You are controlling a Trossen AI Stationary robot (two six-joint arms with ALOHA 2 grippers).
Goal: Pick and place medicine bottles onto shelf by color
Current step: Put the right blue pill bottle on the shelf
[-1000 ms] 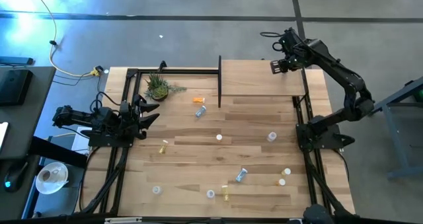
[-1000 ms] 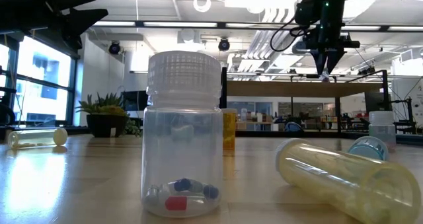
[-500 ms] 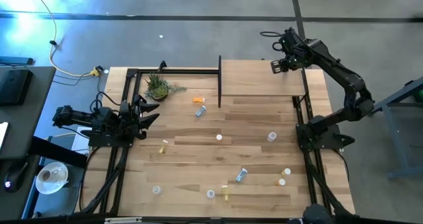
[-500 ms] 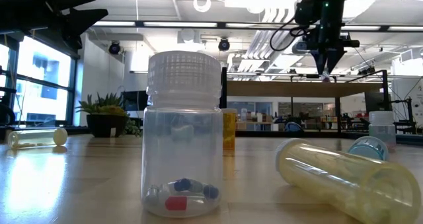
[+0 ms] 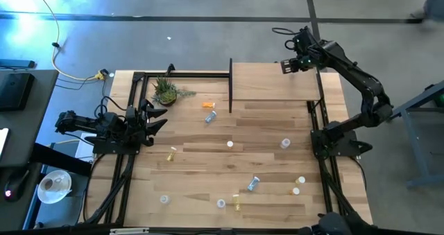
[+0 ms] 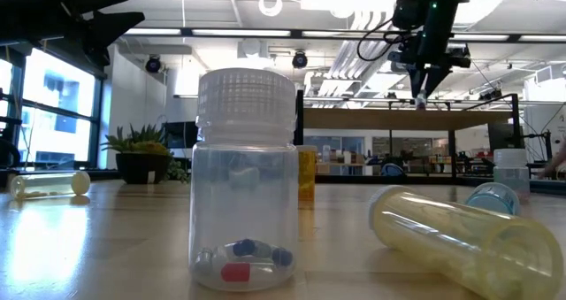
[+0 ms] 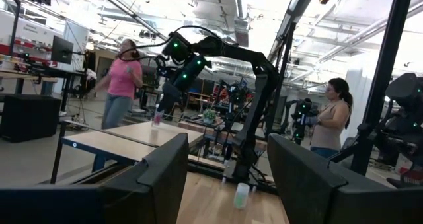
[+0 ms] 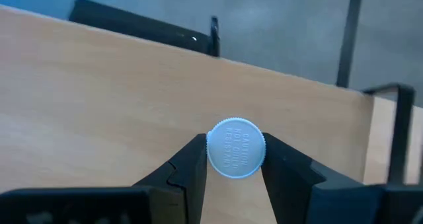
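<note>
The shelf [image 5: 274,82] is a pale raised board at the table's far right. My right gripper [image 5: 286,66] is over its far part, pointing down, shut on a small pinkish bottle with a white cap [image 8: 236,147]; the bottle also shows in the low view [image 6: 421,100]. My left gripper [image 5: 158,117] waits open and empty at the table's left edge. Several bottles stand or lie loose on the planked tabletop, among them an orange one [image 5: 208,105], a yellow one [image 5: 171,153] and a pale blue one [image 5: 253,184]. My right gripper pinches the bottle at its cap end [image 8: 213,159], one finger on each side. The fingers come from above, pointing down. The bottle is upright with its cap up, hanging just over the shelf board; whether its base touches the board, I cannot tell.
A small potted plant [image 5: 166,91] stands at the far left of the table. A black frame post [image 5: 229,86] stands at the shelf's left end. In the low view a clear bottle [image 6: 246,180] and a lying yellow one [image 6: 460,238] are close. People stand beyond the table [image 7: 122,78].
My right gripper has gone a little toward the table's left and far edge over the shelf, still shut on the bottle, which stays upright.
</note>
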